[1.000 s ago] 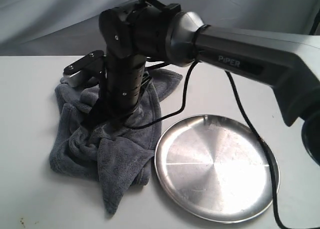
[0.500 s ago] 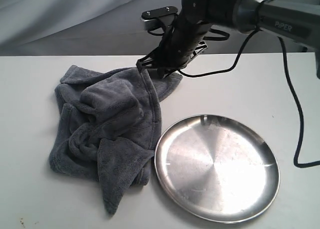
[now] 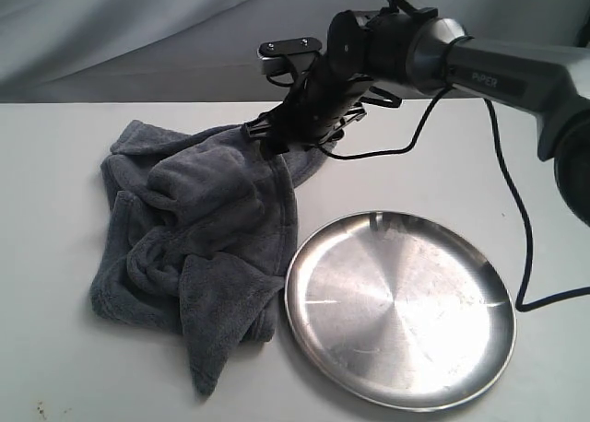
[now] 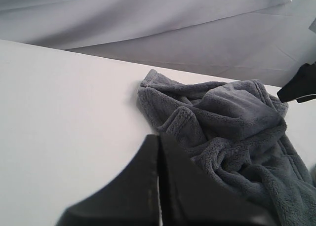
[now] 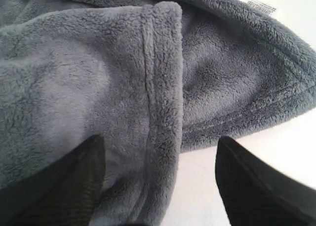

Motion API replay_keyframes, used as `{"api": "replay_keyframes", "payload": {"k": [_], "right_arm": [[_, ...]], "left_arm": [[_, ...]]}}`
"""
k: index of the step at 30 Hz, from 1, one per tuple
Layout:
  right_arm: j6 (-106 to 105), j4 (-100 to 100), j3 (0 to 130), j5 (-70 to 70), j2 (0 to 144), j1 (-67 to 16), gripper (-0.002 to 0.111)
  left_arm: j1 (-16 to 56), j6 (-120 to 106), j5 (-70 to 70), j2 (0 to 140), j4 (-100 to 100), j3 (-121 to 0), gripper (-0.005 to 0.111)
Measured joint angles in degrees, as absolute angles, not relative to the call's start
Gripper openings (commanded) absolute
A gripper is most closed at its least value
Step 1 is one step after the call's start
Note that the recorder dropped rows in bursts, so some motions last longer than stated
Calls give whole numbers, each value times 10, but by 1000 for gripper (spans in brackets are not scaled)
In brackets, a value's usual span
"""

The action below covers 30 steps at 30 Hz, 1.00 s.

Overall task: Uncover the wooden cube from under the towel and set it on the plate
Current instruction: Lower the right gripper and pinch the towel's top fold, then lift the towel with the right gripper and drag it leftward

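The towel (image 3: 203, 247) lay in a rumpled heap on the left of the table (image 3: 55, 164). Its right edge was just beside the rim of the plate (image 3: 396, 311), which sat bare on the near right. The wooden cube showed in no view; judging by the mound, it probably sat somewhere beneath the folds. The fleece looked soft, light and limp, likely to drape and drag rather than slide as a sheet. A firm pinch on a doubled edge such as the stitched hem (image 5: 148, 63) at the far side therefore seemed the best hold, followed by a high lift to peel it clear. The cube, being hard wood, would probably want a square grip across two flat faces. The right arm reached across the middle from the right, wrist bent downward, with the right gripper (image 3: 277, 136) at the towel's far edge. Its fingers stood spread with the hem fold between them, not pinched. The left gripper (image 4: 159, 137), outside the exterior view, pointed toward the heap with its fingers pressed together, holding nothing.
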State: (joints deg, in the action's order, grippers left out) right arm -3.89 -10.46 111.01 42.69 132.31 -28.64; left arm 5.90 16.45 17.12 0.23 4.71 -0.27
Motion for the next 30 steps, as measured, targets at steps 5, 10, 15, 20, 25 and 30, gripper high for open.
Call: {"api": "replay_keyframes", "payload": {"k": [5, 10, 15, 20, 25, 30], "right_arm": [[-39, -105, 1110, 401, 1354, -286, 71], [-39, -110, 1110, 394, 1370, -286, 71], [-39, -123, 1110, 392, 1378, -286, 71], [-39, -127, 1110, 389, 1383, -286, 54], [-39, -130, 1110, 389, 1395, -286, 49], [-39, -130, 1110, 389, 1397, -286, 38]], "left_arm": [[59, 164, 171, 2, 47, -3, 0], [59, 164, 171, 2, 47, -3, 0], [59, 164, 171, 2, 47, -3, 0], [59, 164, 171, 2, 47, -3, 0], [59, 164, 171, 2, 47, -3, 0], [59, 163, 171, 2, 47, -3, 0]]}}
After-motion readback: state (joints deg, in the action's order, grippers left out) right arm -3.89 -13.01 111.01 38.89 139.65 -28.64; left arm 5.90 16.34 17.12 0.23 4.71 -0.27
